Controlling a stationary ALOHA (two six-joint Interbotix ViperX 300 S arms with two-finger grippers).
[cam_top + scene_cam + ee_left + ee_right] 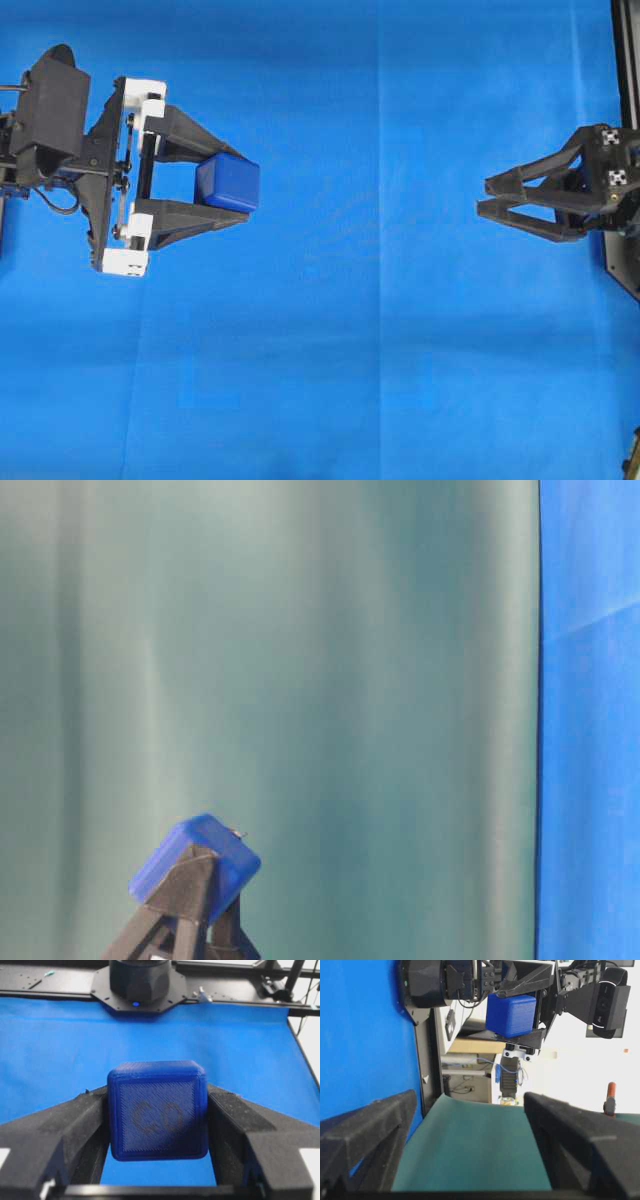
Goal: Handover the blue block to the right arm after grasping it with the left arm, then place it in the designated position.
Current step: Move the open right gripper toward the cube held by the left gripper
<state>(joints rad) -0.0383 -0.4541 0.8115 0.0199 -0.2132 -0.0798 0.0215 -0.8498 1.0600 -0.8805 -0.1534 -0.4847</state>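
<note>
- Blue block clamped between left gripper fingers, aloft over blue cloth.
- Right gripper spread wide, empty, well apart.
- Handover pending; next: close gap, straddle block's free faces.

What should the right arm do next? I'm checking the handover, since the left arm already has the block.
Probably move the open right gripper across toward the blue block. The left gripper holds the block clamped between its fingers, raised, while a wide stretch of blue cloth separates the two grippers.
</note>
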